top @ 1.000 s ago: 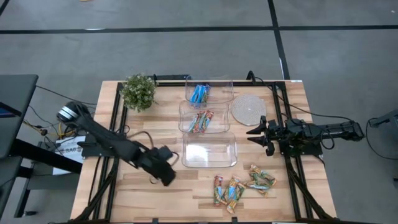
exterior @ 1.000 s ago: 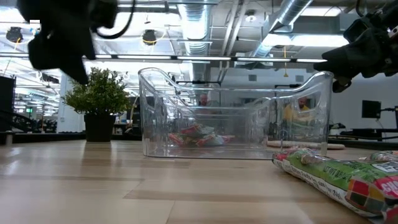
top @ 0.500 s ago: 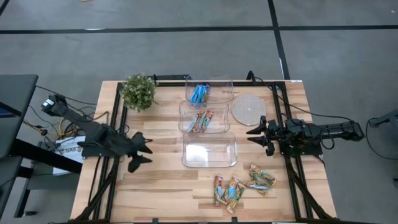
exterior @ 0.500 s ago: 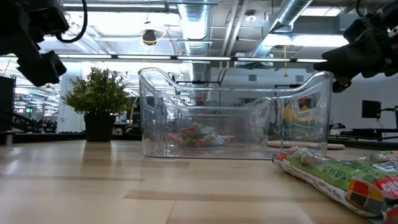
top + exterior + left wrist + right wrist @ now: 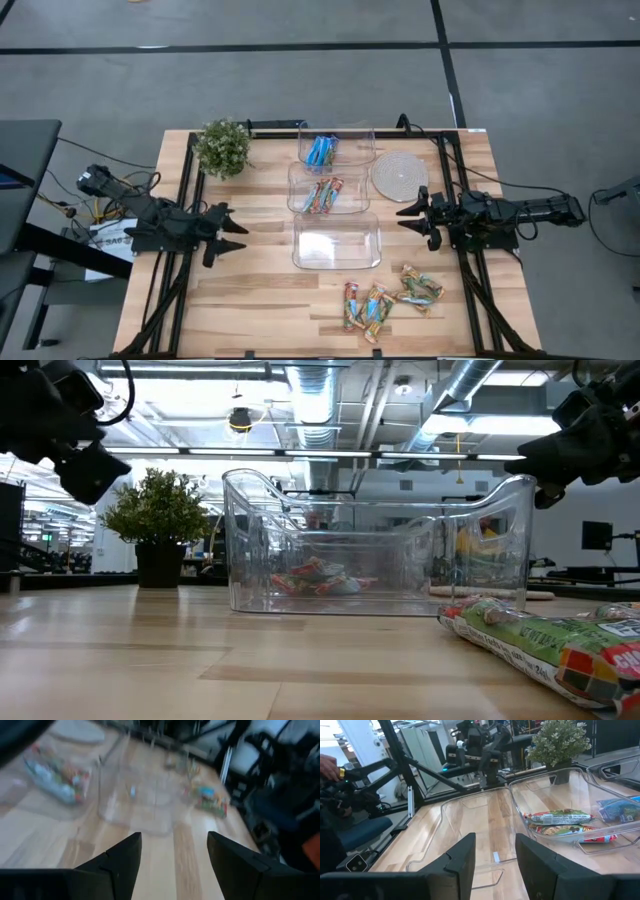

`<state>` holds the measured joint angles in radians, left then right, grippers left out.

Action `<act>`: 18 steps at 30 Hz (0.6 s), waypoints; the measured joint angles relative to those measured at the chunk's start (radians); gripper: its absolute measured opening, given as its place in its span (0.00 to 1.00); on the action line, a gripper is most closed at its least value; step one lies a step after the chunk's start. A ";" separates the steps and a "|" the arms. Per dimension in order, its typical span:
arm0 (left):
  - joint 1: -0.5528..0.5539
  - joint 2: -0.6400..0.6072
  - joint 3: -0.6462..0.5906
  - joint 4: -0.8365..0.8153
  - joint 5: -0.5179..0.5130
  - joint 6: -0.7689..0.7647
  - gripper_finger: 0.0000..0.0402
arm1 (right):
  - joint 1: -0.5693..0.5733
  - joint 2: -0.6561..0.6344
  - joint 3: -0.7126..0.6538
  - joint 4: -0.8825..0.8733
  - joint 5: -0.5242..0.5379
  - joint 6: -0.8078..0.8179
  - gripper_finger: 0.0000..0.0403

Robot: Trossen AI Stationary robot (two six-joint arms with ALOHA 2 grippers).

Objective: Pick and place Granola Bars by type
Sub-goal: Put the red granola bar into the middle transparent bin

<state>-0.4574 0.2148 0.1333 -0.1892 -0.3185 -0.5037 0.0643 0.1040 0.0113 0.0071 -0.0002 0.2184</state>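
Both end effectors are released and hold nothing: left end effector point(image 5: 232, 229) at the tabletop's point(image 5: 250, 305) left edge, right end effector point(image 5: 408, 217) opposite. Loose Granola Bars point(image 5: 388, 297) lie near the front.

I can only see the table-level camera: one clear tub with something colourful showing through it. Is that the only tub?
Observer: No. From above there are three clear tubs in a row, and the nearest tub is empty.
Visitor: So where is the colour coming from?
Observer: From the middle tub, which holds the red-green-orange bars. The far tub holds the blue bars.
Visitor: Are the hands carrying anything?
Observer: No. The left hand and the right hand are both open and empty, one on each side of the tubs.
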 joint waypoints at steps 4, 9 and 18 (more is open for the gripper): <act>0.022 -0.055 -0.032 0.065 -0.050 0.067 0.55 | 0.000 0.000 0.000 0.000 0.000 0.000 0.33; 0.071 -0.129 -0.059 0.096 -0.109 0.179 0.55 | 0.000 0.000 0.000 0.000 0.000 0.000 0.33; 0.161 -0.191 -0.113 0.246 -0.099 0.353 0.55 | 0.000 0.000 0.000 0.000 0.000 0.000 0.33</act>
<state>-0.2966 0.0235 0.0203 0.0565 -0.4176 -0.1503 0.0641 0.1042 0.0113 0.0071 -0.0002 0.2186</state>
